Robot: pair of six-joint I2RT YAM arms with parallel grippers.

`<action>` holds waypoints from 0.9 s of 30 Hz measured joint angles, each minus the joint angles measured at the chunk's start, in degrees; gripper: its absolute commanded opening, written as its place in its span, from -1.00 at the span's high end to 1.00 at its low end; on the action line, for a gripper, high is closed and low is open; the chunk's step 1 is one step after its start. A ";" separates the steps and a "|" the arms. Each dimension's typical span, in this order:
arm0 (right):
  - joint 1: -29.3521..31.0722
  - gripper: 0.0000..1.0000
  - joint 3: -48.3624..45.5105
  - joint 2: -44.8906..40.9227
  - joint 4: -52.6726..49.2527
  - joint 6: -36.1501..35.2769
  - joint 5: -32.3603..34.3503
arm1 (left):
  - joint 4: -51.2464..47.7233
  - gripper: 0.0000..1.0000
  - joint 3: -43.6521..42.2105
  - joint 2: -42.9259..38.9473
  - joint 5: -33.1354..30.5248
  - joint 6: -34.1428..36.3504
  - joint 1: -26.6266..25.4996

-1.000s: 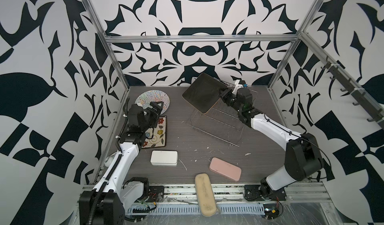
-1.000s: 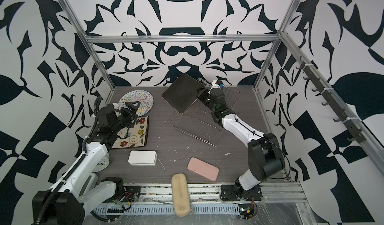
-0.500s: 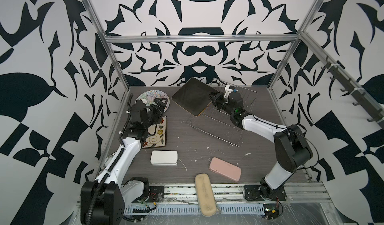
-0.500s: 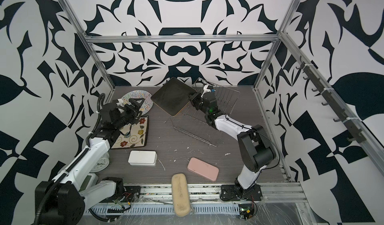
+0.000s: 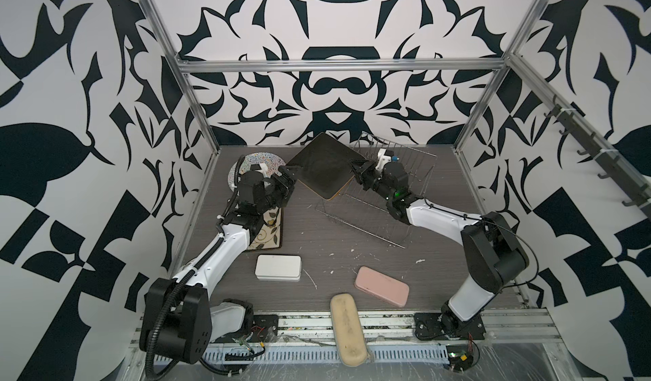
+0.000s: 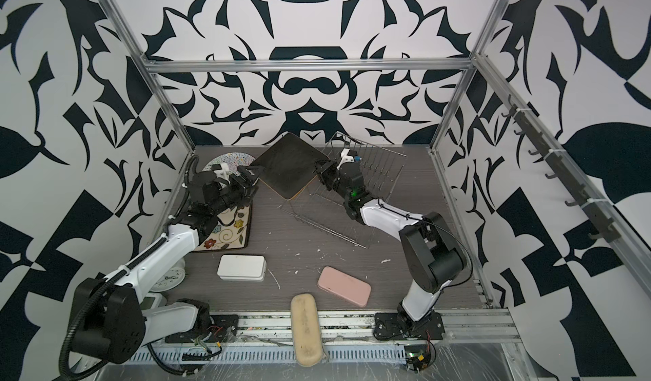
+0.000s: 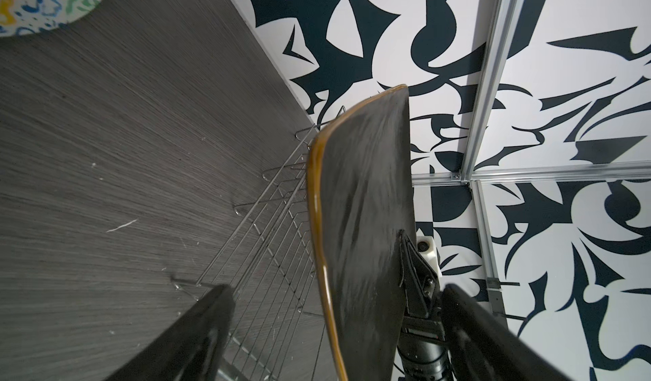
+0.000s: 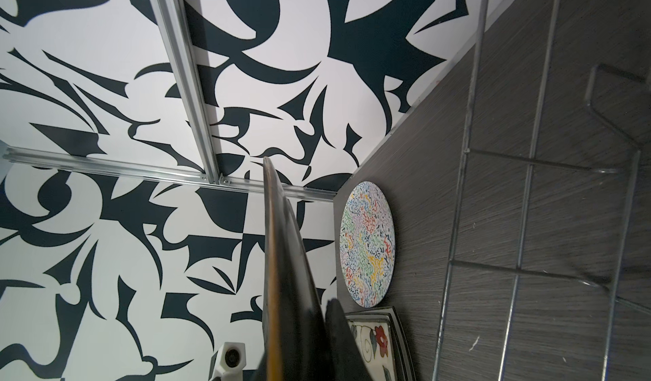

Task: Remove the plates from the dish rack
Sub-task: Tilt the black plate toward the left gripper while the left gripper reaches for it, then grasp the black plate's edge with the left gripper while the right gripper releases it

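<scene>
A black square plate (image 5: 324, 169) (image 6: 285, 169) hangs tilted above the table, left of the wire dish rack (image 5: 398, 164) (image 6: 380, 171). My right gripper (image 5: 355, 171) (image 8: 310, 326) is shut on its right corner. My left gripper (image 5: 287, 175) (image 7: 334, 312) is open, its fingers (image 7: 200, 330) standing on either side of the plate's left corner without touching it. The round squiggle plate (image 5: 252, 159) (image 8: 368, 245) and the flowered square plate (image 6: 229, 236) (image 8: 373, 340) lie flat on the table at the left, partly under my left arm.
A white tin (image 5: 278, 268), a pink case (image 5: 381, 286) and a beige case (image 5: 347, 330) lie near the front edge. A small clock (image 6: 171, 277) sits by the left arm's base. Patterned walls close off three sides.
My right gripper carried the black plate down and leftward, away from the rack. My left gripper moved across from over the flowered plate and now straddles the plate's left corner.
</scene>
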 measured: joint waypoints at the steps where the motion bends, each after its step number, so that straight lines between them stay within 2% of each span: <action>1: 0.00 1.00 -0.02 -0.04 0.04 0.26 0.13 | 0.44 -0.78 0.00 0.28 0.07 -0.13 -0.17; 7: 0.15 1.00 -0.07 -0.09 0.09 1.55 0.09 | 4.24 -0.41 0.02 2.19 0.83 -1.11 -1.09; 27: 0.26 1.00 -1.18 -0.09 2.58 3.26 -0.33 | 12.13 0.41 0.33 7.72 2.56 -4.61 -3.06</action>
